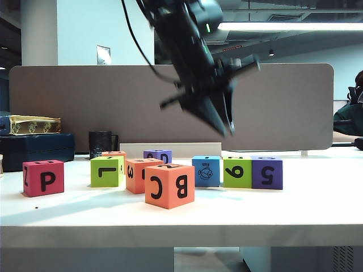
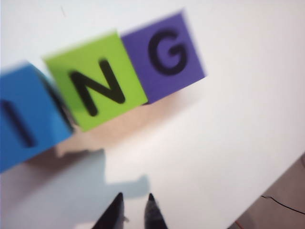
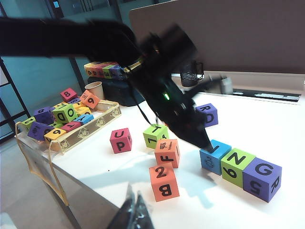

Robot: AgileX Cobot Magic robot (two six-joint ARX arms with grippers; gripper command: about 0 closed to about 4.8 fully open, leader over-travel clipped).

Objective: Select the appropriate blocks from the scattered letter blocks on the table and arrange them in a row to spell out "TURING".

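Letter blocks: scattered on the white table [image 1: 317, 204]; three already stand in a touching row.
Row, left wrist view: blue block [image 2: 26, 121] shows "I", lime green block [image 2: 97, 78] shows "N", purple block [image 2: 164, 55] shows "G" on their top faces.
Row, exterior view: the same three show side faces only: a fish picture on blue [image 1: 206, 171], "9" on green [image 1: 237, 172], "5" on purple [image 1: 267, 173]. The I, N, G tops are not readable here.
Row, right wrist view: both tops and sides are visible; the row runs from the blue block [image 3: 214, 156] toward 4 o'clock.
Magenta block [image 3: 121, 140]: "U" on top, "P" on its side; at 9 o'clock from the row, well apart.
Green "T" block [image 3: 155, 135]: beside the small orange block [image 3: 167, 152]; the exterior view shows only its "L" face.
Purple "R" block [image 3: 208, 114]: at 12 o'clock from the blue block, apart from it.
Large orange block [image 3: 164, 182]: "2" on top, "B" on its side; the exterior view shows "B C".
Left gripper [image 2: 135, 210]: raised above the row, near the blue block; fingertips nearly together, grasping nothing.
Right gripper [image 3: 133, 214]: only dark finger tips at the frame edge, pressed together, empty, well apart from the blocks.
Tray [image 3: 71, 138]: holds spare blocks; seen in the right wrist view only.
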